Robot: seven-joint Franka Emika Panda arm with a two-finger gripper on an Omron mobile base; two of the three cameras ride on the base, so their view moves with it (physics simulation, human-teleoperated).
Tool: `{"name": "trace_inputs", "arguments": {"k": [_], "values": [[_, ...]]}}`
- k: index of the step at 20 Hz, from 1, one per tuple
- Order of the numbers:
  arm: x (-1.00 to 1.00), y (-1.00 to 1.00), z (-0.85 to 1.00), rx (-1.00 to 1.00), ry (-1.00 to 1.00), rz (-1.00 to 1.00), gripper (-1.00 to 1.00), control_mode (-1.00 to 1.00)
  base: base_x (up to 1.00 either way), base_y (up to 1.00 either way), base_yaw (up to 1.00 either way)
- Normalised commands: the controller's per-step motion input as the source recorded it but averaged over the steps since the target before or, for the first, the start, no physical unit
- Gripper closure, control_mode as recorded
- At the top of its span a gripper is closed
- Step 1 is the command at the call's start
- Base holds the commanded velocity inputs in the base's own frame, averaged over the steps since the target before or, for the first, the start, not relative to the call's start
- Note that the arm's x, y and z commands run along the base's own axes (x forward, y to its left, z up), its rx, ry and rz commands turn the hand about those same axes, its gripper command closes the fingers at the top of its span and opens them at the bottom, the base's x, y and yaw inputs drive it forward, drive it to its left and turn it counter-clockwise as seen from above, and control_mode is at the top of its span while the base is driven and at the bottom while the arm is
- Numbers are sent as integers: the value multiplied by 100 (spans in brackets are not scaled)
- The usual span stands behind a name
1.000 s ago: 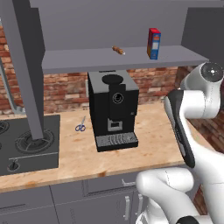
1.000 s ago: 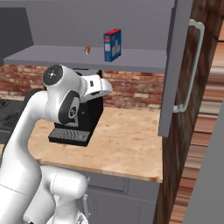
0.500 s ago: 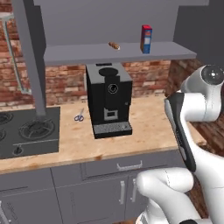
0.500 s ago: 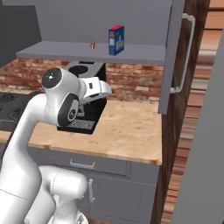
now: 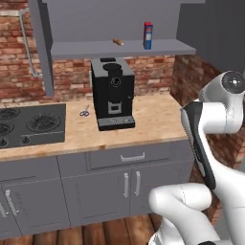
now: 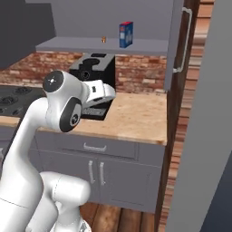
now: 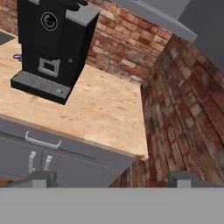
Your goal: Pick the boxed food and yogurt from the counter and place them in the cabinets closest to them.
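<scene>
Boxed food shelved; arm carried clear, nothing in hand.

The small red-and-blue boxed food carton (image 5: 148, 36) stands upright on the grey inner shelf of the open upper cabinet (image 5: 124, 48), above and right of the black coffee machine (image 5: 113, 93); probably already delivered. A tiny brown item (image 5: 117, 42) lies just above the machine. No yogurt visible on the tan wood-grain counter (image 5: 153, 122). End effector (image 7: 111, 179) spread wide, empty, facing the counter right of the machine.

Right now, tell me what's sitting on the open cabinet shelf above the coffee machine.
On the grey shelf stand the boxed food, upright toward the right, and a small brown item lying to its left; it is too small to identify. The shelf's far left end is in view.
</scene>
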Motion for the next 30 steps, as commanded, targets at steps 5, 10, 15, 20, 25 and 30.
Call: {"name": "trace_inputs", "arguments": {"k": [5, 10, 15, 20, 25, 30], "values": [[0, 0, 0, 0, 0, 0, -100, 100, -52, 2, 1], [0, 0, 0, 0, 0, 0, -100, 100, -53, 32, 2], [0, 0, 0, 0, 0, 0, -100, 100, -53, 46, 1], [0, 0, 0, 0, 0, 0, -100, 100, -44, 58, 0], [0, 0, 0, 0, 0, 0, -100, 100, -28, 67, 0], [0, 0, 0, 0, 0, 0, -100, 100, -3, 6, 0]]}}
